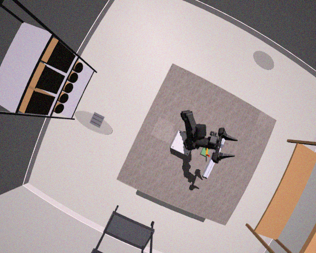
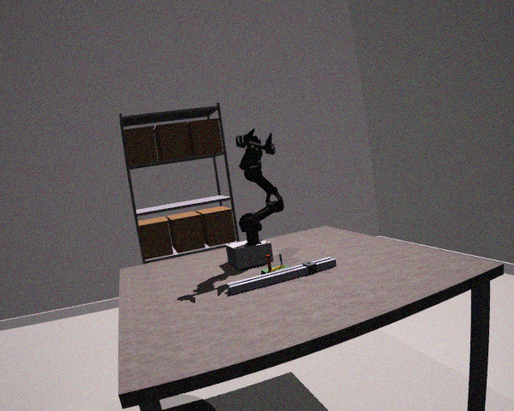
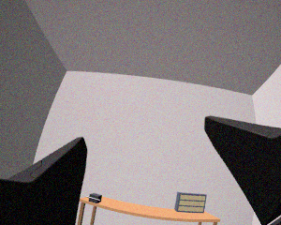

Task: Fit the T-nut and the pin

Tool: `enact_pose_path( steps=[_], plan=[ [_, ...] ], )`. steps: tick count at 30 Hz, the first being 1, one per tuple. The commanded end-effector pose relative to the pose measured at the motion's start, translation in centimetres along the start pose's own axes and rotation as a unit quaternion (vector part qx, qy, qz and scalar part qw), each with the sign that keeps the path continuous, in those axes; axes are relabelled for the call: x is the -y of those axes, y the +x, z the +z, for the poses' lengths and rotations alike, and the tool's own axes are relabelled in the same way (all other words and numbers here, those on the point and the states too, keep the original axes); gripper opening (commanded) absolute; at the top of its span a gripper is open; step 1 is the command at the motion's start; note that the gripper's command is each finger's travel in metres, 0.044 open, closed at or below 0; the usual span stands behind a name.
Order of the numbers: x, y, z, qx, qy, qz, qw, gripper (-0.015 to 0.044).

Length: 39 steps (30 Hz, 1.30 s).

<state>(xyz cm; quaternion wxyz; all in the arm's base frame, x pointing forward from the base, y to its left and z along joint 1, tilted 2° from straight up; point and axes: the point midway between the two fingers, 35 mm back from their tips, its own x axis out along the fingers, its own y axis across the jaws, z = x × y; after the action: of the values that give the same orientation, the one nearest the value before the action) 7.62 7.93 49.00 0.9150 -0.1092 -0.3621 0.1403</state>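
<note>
One black arm (image 1: 189,125) (image 2: 272,205) holds its two-fingered gripper (image 1: 235,148) (image 2: 260,134) (image 3: 146,134) high, spread wide and unloaded. From above, one ridged metal rail (image 1: 209,168) (image 2: 265,279) lies at the pale box's (image 1: 178,144) (image 2: 248,255) three o'clock; between them, one flat green tray (image 1: 203,152) (image 2: 265,271) carries the orange handle (image 1: 207,152) (image 2: 268,261).

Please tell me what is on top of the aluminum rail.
The dark bracket sits across the aluminum rail, nearer one end. The stretch of slot under the bracket is covered, so its contents cannot be seen.
</note>
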Motion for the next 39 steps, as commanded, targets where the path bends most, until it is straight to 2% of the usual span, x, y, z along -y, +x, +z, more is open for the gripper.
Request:
enact_pose_path(
  steps=[1,5,11,19,24,30,35,39],
  plan=[
    [0.2,0.0,-0.1,-0.001,0.000,-0.001,1.000,0.0426],
    [3.6,1.0,-2.4,-0.035,0.010,-0.031,0.999,0.0440],
    [10.0,2.9,-11.8,-0.183,-0.010,-0.070,0.981,0.0440],
    [11.9,2.3,-23.2,-0.377,-0.083,-0.005,0.922,0.0440],
    [10.8,0.7,-29.4,-0.476,-0.125,0.088,0.866,0.0440],
    [7.8,-2.6,-35.8,-0.559,-0.166,0.256,0.771,0.0440],
    [4.4,-6.2,-39.5,-0.578,-0.185,0.428,0.670,0.0440],
    [1.5,-9.5,-41.3,-0.550,-0.184,0.577,0.575,0.0440]
  ],
)
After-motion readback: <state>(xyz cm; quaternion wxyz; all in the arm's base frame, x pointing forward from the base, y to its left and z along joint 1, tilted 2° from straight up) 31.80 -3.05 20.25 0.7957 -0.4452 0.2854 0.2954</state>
